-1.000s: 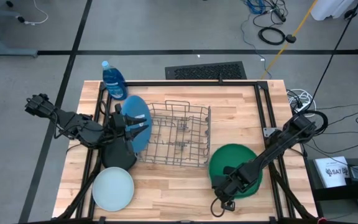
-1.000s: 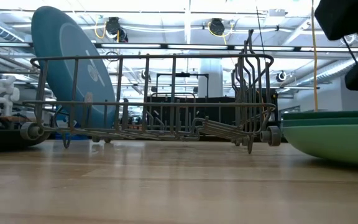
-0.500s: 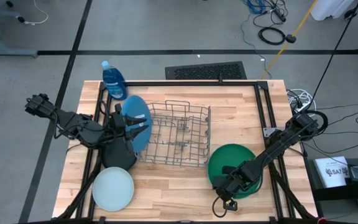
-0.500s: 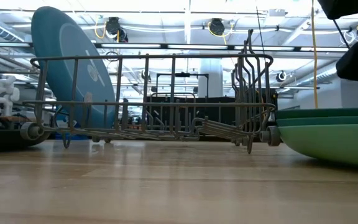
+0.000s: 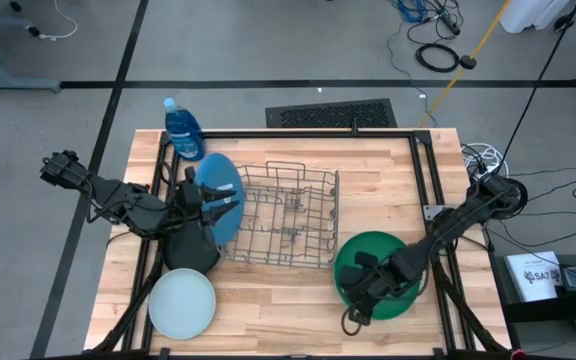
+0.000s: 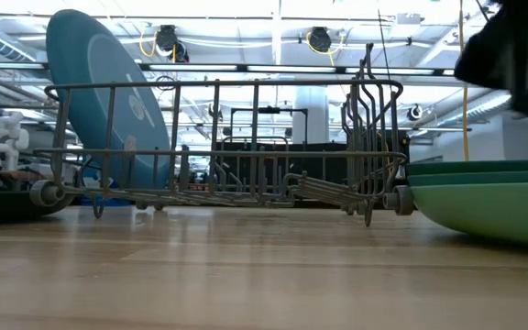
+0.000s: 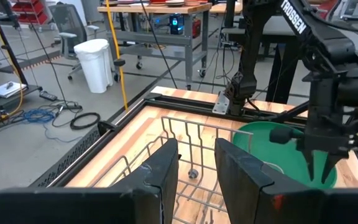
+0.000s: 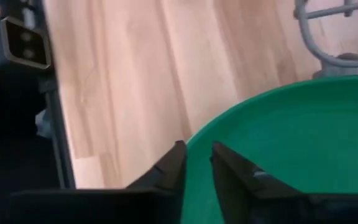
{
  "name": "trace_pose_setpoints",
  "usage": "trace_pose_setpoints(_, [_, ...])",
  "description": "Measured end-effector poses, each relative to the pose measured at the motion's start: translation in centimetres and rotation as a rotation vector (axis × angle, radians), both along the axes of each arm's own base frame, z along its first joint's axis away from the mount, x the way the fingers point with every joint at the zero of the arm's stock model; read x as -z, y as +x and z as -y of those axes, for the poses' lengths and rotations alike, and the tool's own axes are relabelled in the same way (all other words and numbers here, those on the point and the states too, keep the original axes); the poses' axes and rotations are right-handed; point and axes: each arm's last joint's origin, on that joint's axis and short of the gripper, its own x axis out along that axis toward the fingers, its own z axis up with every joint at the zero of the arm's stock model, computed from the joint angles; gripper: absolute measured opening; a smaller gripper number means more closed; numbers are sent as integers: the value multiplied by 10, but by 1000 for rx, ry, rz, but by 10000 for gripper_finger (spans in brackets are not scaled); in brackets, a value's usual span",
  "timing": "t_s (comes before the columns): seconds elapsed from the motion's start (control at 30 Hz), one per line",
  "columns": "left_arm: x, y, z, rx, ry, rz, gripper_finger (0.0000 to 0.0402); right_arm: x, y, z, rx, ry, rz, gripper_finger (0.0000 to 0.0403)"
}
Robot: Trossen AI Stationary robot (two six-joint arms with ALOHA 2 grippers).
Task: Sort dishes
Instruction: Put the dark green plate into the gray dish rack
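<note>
The large blue plate (image 5: 218, 185) stands on edge in the left end of the grey wire rack (image 5: 288, 215), leaning left in the low view (image 6: 99, 101). My left gripper (image 5: 226, 207) is open beside its top, with nothing between its fingers (image 7: 197, 155). The dark green plate (image 5: 388, 255) lies on the light green plate (image 6: 493, 206) at the near right. My right gripper (image 8: 197, 158) is open and points down, one finger on each side of the dark green plate's near-left rim (image 8: 194, 134). I cannot tell if it touches. The black plate (image 5: 193, 255) and the pale plate (image 5: 181, 303) lie flat at the near left.
A blue soap bottle (image 5: 181, 130) stands at the far left corner. A black frame (image 5: 298, 133) runs round the tabletop. Bare wood lies between the rack and the near edge (image 5: 278, 300).
My right gripper has gone from the table just off the green stack's near-left side toward the far edge, and now stands over the dark green plate's rim. The left arm and the other plates have kept still, but the green plates have shifted slightly toward the rack.
</note>
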Motion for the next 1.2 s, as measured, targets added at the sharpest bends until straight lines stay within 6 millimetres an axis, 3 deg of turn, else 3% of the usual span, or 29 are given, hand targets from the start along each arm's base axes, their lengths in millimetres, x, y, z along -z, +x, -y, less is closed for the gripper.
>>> trace_pose_setpoints(0.2, [0,0,0,0,0,0,107,18,8,-1,10,2,-65,161])
trace_pose_setpoints(0.33, [0,0,0,0,0,-1,107,25,10,-1,25,2,-87,174])
trace_pose_setpoints(0.7, [0,0,0,0,2,-1,107,36,13,-2,16,-2,-133,113])
trace_pose_setpoints(1.03, [0,0,0,0,2,-2,107,35,12,-2,-31,-14,-128,9])
trace_pose_setpoints(1.2, [0,0,0,0,4,-2,107,30,11,0,-41,-22,-112,1])
